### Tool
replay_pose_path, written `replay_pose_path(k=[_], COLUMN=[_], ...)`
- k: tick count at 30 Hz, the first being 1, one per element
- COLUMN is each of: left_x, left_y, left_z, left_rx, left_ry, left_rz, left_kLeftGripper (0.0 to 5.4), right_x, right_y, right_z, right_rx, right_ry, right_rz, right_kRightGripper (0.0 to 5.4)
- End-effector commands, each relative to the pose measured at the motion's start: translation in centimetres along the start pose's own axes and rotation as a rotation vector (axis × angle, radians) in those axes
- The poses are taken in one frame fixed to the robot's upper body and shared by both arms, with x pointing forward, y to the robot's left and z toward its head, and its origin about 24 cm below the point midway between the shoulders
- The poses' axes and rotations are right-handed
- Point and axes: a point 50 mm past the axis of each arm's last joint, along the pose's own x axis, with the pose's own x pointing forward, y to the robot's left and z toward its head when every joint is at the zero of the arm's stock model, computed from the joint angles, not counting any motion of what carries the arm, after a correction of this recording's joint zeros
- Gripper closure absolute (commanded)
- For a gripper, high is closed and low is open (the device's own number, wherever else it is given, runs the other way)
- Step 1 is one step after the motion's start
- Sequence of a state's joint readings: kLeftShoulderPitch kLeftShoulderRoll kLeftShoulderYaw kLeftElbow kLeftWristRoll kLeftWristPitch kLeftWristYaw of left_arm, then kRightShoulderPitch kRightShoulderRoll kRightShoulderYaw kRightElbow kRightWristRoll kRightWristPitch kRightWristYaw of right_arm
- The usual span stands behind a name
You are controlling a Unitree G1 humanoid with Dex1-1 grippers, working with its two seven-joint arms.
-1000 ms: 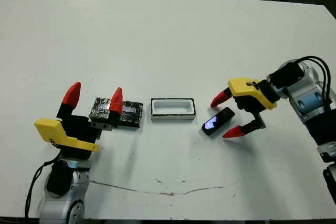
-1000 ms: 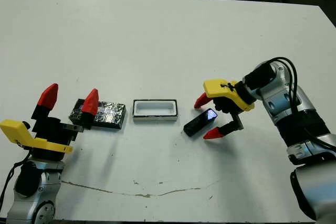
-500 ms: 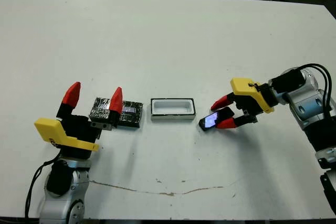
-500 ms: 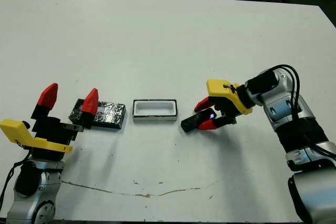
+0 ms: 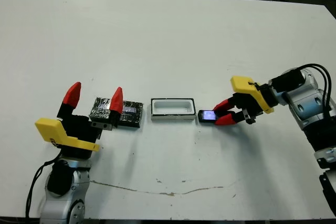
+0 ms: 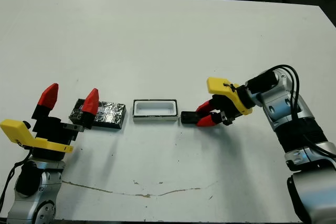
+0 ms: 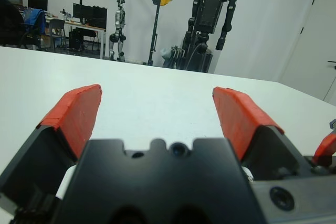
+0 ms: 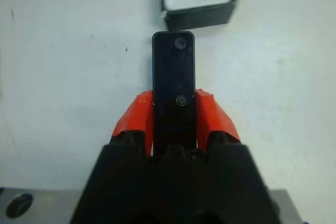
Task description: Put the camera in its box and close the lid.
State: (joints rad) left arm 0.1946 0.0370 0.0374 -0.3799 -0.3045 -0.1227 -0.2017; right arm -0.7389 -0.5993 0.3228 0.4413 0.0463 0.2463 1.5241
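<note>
Your right tool [image 5: 224,115] is clenched on the slim black bar-shaped camera [image 5: 206,116]. Its long axis points straight at the shallow white-lined box [image 5: 172,108], just beside its free end. Your left tool [image 5: 94,96] hangs released.

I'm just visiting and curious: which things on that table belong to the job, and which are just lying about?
Part of the job:
- camera, clamped in the right pincer
- box, open
- lid, beside the open left pincer

Lying about:
- nothing else on the white table

glossy black camera [image 8: 173,72], crinkly foil-like lid [image 5: 116,112], matt white table [image 5: 157,45]
</note>
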Motion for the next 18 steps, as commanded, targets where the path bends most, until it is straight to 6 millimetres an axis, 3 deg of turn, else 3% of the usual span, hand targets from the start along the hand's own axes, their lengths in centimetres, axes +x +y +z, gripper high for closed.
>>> replay_pose_path(k=[1, 6, 10, 18], left_x=[-0.2, -0.2, -0.2, -0.2], left_y=[0.0, 0.1, 0.0, 0.0], left_z=[-0.2, -0.2, -0.2, -0.2], left_rx=[0.006, 0.008, 0.010, -0.002], left_ry=[0.015, 0.012, 0.013, 0.017], left_rz=[0.005, 0.001, 0.003, -0.002], left_kLeftGripper=[0.00, 0.00, 0.00, 0.00], right_x=[-2.7, -5.4, -5.6, -0.6], right_y=[-0.7, -1.3, -1.4, -0.4], right_z=[1.3, 2.6, 3.3, 4.7], right_rx=[-0.048, -0.090, -0.055, -0.003], right_ry=[-0.044, -0.079, -0.177, -0.389], right_rz=[-0.088, -0.182, -0.207, -0.162], right_kRightGripper=[3.74, 3.74, 3.74, 3.74])
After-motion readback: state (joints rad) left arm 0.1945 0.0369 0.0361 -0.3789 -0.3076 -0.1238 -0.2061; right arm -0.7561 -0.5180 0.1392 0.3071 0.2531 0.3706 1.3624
